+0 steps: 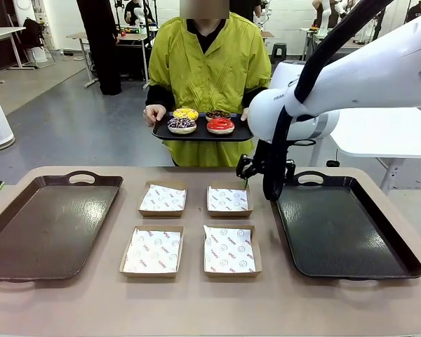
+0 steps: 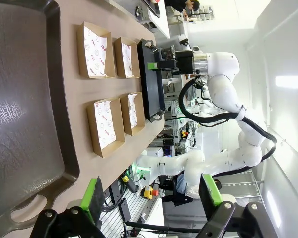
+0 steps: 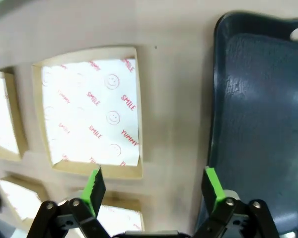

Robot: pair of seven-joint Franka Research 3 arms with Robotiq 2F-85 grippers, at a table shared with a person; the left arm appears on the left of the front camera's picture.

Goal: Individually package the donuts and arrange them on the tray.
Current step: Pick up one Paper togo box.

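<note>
Right arm (image 1: 379,70) reaching in, right gripper (image 3: 151,181) pointing down with jaws wide, left gripper (image 2: 150,193) jaws wide too

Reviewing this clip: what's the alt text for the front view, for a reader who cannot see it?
A person at the far side holds a small dark tray carrying four donuts. On the table, four paper-lined cardboard boxes sit two by two between two large dark trays, and the right gripper hangs open near the far right box.
</note>
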